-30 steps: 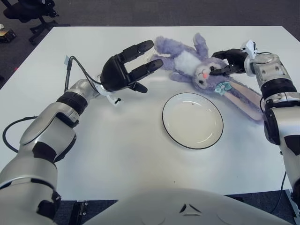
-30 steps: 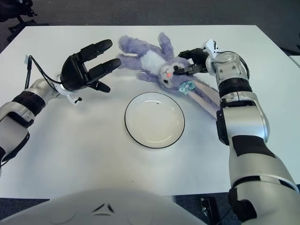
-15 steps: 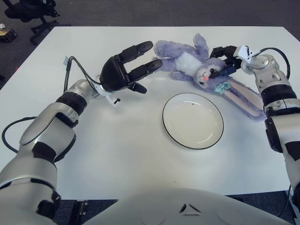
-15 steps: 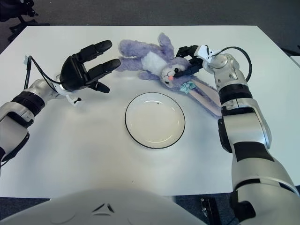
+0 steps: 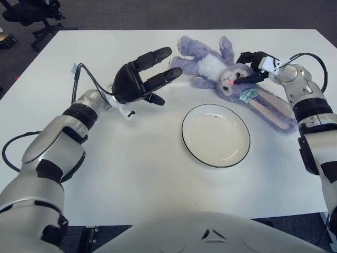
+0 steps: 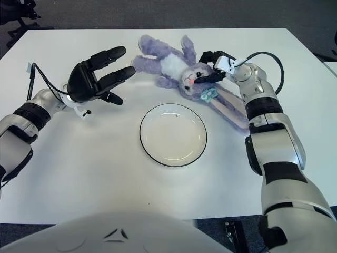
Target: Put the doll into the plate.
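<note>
Purple bunny doll point(image 5: 221, 71) has shifted a bit toward the far table edge since before, still on the table point(image 5: 131, 174) above the plate point(image 5: 216, 135); right robot hand point(image 5: 254, 67) pinches its head, left robot hand point(image 5: 138, 78) open at upper left

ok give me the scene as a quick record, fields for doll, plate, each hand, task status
doll: purple plush rabbit lying on the white table, beyond the plate
plate: white plate with dark rim, nothing in it, near table centre
right hand: right hand at the rabbit's head, fingers closed around it
left hand: left hand held open, left of the rabbit's feet, holding nothing
task status: doll not yet in plate
</note>
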Motion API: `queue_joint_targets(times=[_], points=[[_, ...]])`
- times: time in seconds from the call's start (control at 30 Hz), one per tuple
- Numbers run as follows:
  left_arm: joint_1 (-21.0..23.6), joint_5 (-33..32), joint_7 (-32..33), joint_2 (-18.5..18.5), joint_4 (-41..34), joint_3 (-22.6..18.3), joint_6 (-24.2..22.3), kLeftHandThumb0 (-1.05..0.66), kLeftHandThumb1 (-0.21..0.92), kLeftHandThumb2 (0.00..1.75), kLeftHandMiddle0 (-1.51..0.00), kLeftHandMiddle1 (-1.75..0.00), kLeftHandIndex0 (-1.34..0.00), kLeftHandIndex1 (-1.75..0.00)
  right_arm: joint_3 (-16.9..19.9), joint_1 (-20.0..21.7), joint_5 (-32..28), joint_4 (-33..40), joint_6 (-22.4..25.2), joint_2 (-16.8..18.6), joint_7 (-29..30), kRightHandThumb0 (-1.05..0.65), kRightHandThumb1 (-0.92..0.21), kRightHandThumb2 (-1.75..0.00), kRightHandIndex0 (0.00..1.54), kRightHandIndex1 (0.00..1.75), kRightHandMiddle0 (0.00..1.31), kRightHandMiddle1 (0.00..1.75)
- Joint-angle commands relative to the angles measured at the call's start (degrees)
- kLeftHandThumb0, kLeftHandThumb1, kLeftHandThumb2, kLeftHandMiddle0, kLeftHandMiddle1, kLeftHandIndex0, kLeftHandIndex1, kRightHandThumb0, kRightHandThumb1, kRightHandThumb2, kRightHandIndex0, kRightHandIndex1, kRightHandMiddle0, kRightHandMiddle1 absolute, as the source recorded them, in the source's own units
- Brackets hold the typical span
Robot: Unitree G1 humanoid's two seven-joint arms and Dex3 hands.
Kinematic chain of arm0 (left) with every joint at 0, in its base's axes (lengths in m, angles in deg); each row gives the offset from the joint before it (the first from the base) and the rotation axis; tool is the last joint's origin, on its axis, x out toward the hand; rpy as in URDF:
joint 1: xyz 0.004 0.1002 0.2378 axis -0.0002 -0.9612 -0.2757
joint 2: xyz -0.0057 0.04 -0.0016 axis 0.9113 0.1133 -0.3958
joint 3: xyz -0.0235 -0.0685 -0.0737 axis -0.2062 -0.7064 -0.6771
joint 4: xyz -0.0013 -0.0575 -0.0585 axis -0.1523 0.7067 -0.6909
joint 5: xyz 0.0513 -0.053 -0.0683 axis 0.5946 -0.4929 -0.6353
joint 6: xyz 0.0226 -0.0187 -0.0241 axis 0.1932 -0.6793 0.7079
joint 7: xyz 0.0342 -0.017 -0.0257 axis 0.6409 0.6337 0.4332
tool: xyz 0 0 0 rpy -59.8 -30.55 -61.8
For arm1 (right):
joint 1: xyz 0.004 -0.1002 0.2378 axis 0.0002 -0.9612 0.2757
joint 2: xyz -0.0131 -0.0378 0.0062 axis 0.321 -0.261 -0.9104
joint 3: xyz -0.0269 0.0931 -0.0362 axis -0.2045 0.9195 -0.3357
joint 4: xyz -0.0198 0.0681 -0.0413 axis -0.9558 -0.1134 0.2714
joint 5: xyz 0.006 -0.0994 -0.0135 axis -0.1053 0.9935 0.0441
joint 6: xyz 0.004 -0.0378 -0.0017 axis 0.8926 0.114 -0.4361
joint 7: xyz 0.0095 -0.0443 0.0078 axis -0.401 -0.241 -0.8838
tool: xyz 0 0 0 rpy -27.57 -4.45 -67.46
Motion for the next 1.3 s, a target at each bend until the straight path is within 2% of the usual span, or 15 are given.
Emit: queue_joint_targets(times=[0.0,0.07,0.23,0.83,1.27], points=[[-0.7,-0.3,0.1,0.5,0.0,0.0,0.1,-0.56,0.92,0.23,-0.61,-0.04,-0.47,-0.02,-0.7,-1.6,1.0,1.0,-0.7,-0.8,0.4,-0.58,-0.85,0.00,0.50,0.25,0.38,0.46],[-0.7,-0.4,0.1,0.5,0.0,0.0,0.1,-0.56,0.92,0.23,-0.61,-0.04,-0.47,-0.02,-0.6,-2.0,1.0,1.4,-1.1,-0.8,0.7,-0.58,-0.85,0.00,0.53,0.13,0.39,0.41],[-0.8,-0.3,0.1,0.5,0.0,0.1,0.1,-0.56,0.92,0.23,-0.62,-0.05,-0.47,-0.02,-0.6,-2.8,1.3,2.3,-1.6,-0.9,1.6,-0.57,-0.84,0.00,0.57,0.06,0.41,0.37],[-0.9,0.1,0.1,0.6,-0.2,0.4,0.0,-0.56,0.92,0.23,-0.62,-0.05,-0.47,-0.01,-2.1,-5.6,4.1,4.8,-0.7,-0.3,6.1,-0.54,-0.85,0.00,0.64,0.05,0.50,0.37],[-0.9,0.1,0.1,0.6,0.0,0.7,0.0,-0.56,0.92,0.24,-0.61,-0.04,-0.45,0.00,-1.5,-6.9,5.1,7.8,-0.4,-1.7,10.5,-0.54,-0.88,-0.01,0.64,0.04,0.51,0.35]])
